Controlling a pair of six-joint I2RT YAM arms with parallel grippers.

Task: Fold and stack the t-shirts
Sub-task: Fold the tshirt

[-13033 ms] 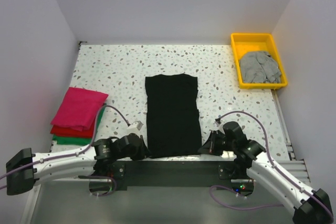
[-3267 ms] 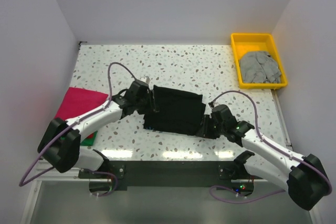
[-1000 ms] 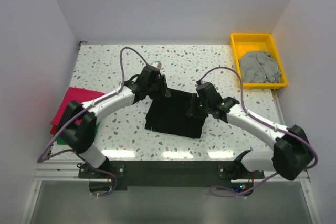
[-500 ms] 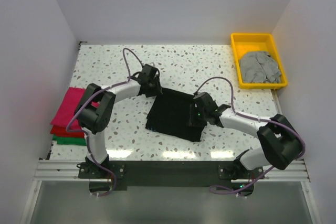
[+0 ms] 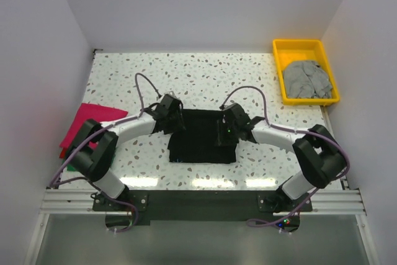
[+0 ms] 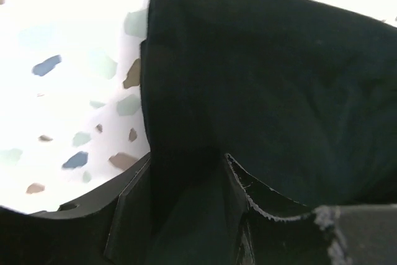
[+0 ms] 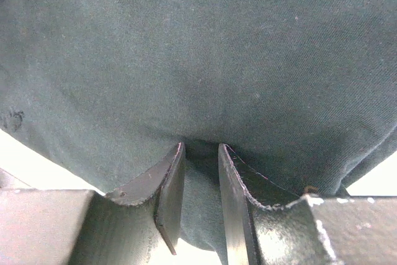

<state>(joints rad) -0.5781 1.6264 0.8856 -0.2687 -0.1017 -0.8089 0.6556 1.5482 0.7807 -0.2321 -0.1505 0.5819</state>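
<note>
- Two grippers work one garment: the black t-shirt (image 5: 201,144) lies partly folded at the middle of the bench (image 5: 205,72), a compact dark rectangle between the two arms.
- Left gripper (image 5: 176,122): positioned at the far-left corner of the shirt. Its wrist view shows black cloth lying flat under the parted fingers (image 6: 133,206), so it is not clamped on that edge.
- Right gripper (image 5: 224,131): positioned on the far-right part of the shirt. Its fingers (image 7: 170,190) stand close together with no cloth pinched between them.
- Step in hand, as judged: a fold of the black t-shirt, with both grippers part open over the cloth.
- Procedure for a clean fold:
  - Keep both grippers at equal height and move them in parallel, so the held edge stays straight.
  - Maintain light tension between the two grip points; slack there produces a sagging middle and a crooked crease.
  - Lift enough that the lower layers are not dragged across the bench.
  - Lay the held edge squarely onto the opposite edge, then release only once the cloth rests flat.
  - Withdraw straight upward to avoid pulling the corners back.
- Other items: the magenta t-shirt (image 5: 93,116) tops the stack at the left edge, partly behind the left arm; the grey t-shirt (image 5: 305,79) sits in the yellow tray (image 5: 298,44) at the far-right corner, well apart.
</note>
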